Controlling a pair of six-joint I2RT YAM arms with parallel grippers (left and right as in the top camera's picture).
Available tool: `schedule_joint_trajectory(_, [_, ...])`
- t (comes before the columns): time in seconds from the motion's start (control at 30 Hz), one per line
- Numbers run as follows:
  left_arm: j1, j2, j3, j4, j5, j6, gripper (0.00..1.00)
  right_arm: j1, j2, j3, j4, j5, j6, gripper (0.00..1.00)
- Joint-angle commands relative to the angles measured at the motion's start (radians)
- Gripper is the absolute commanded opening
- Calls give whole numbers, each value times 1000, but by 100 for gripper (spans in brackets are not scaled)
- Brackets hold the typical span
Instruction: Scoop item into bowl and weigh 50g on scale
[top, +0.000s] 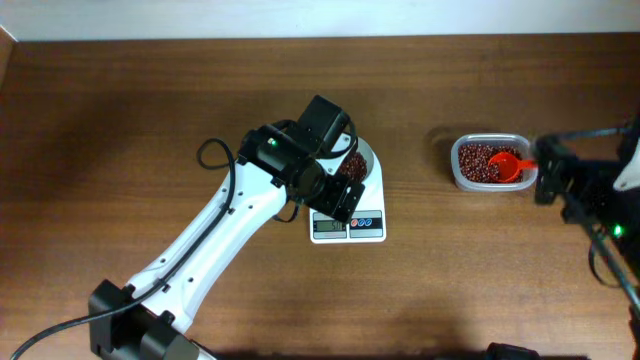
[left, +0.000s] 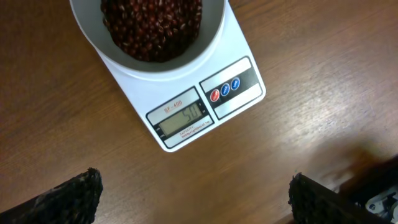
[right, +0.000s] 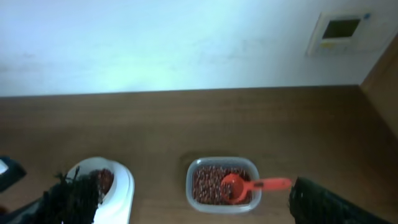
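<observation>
The beans (left: 149, 25) lie heaped in the white bowl (left: 205, 40), dark reddish-brown and too many to count. The bowl stands on the white scale (left: 137, 93), whose grey display (left: 182, 117) reads 50. Beside the display sit three round buttons (left: 225, 90), one red and two blue.

The left gripper (left: 193, 202) hangs over the table just in front of the scale, jaws spread wide with nothing between them.

Well off to the right stands a clear plastic tub (top: 489, 138) with more beans in it. A single red scoop (top: 508, 167) rests in the tub, its handle pointing towards the right gripper (right: 189, 199). That gripper is also wide open and grips nothing. The handle tip is near one finger, though I cannot tell if they touch.

Everything stands on a brown wood-grain table (top: 120, 110). Behind it is a pale wall (right: 155, 43) carrying one small panel (right: 341, 31). In all: one bowl, one scale, one tub, one scoop, two arms.
</observation>
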Motion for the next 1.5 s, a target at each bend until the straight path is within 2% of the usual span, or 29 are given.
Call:
schedule_joint_trajectory(0.0, [-2,-2,12,2,-4,2,99,10,4,-42,3,18,1,99])
schedule_joint_trajectory(0.07, [-2,-2,12,2,-4,2,99,74,-71,-153,71,64,1,99])
schedule_joint_trajectory(0.1, [-1,-2,12,2,-4,2,99,124,-174,-309,235,94,1,99])
schedule_joint_trajectory(0.2, [-2,-2,12,2,-4,2,99,137,-346,-620,589,92,1,99])
schedule_joint_trajectory(0.3, [-2,-2,12,2,-4,2,99,157,-579,-1039,964,85,1,99])
schedule_joint_trajectory(0.43, [-2,-2,12,2,-4,2,99,203,-772,-1332,1161,84,2,99])
schedule_joint_trajectory(0.53, [-2,-2,12,2,-4,2,99,201,-927,-1465,1178,85,1,99])
schedule_joint_trajectory(0.6, [-2,-2,12,2,-4,2,99,201,-933,-1520,1180,80,2,99])
schedule_joint_trajectory(0.67, [-2,-2,12,2,-4,2,99,201,-933,-1519,981,81,2,99])
schedule_joint_trajectory(1.4, [-2,5,10,2,-4,2,99,201,-930,-1519,970,84,2,99])
schedule_joint_trajectory(1.47, [-13,-66,10,-1,-21,10,99,201,-930,-1519,970,84,2,99])
